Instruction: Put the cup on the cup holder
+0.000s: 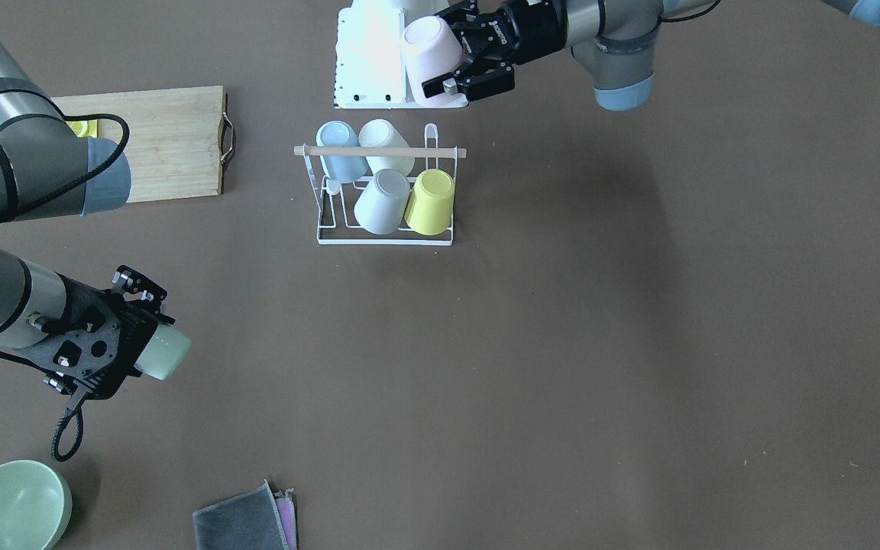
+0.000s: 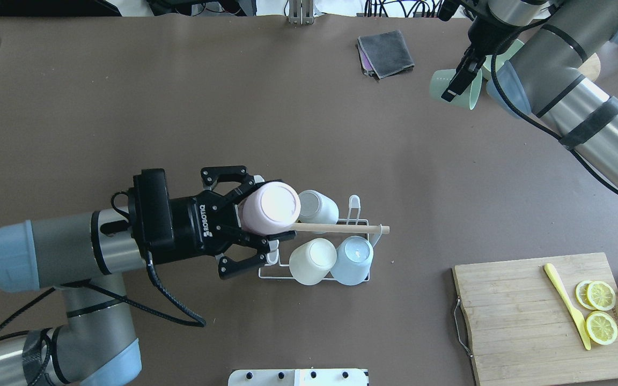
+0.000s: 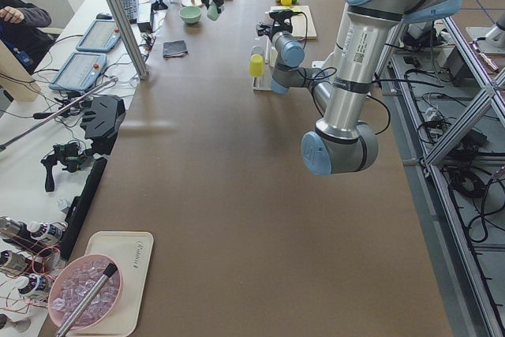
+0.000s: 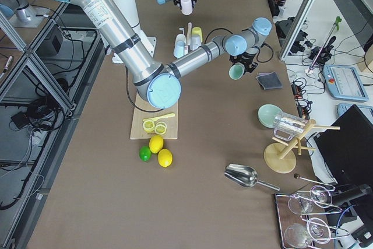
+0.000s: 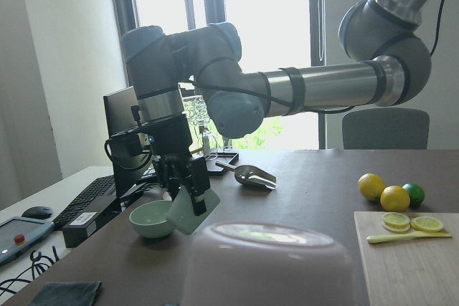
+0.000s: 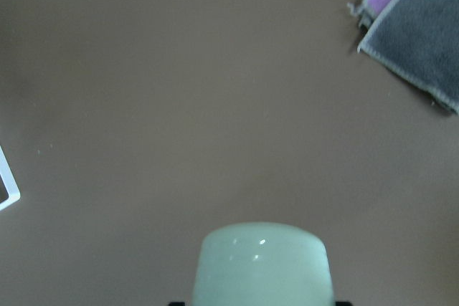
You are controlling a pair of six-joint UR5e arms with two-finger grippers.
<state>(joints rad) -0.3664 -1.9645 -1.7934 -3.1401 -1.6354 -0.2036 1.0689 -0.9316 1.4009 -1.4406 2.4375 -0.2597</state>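
Poised over cup holder (image 2: 341, 229) with pink cup (image 2: 270, 208) clamped in left pincer (image 2: 266, 217), green cup (image 2: 442, 86) clamped in right pincer (image 2: 459, 80), lowering onto free one-o'clock prong (image 2: 354, 202) probably next.

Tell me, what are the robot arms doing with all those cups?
They are putting cups on the white rack. The left gripper holds a pink cup up in the air near the rack, which already carries four other cups. The right gripper holds a green cup farther off, over the table.
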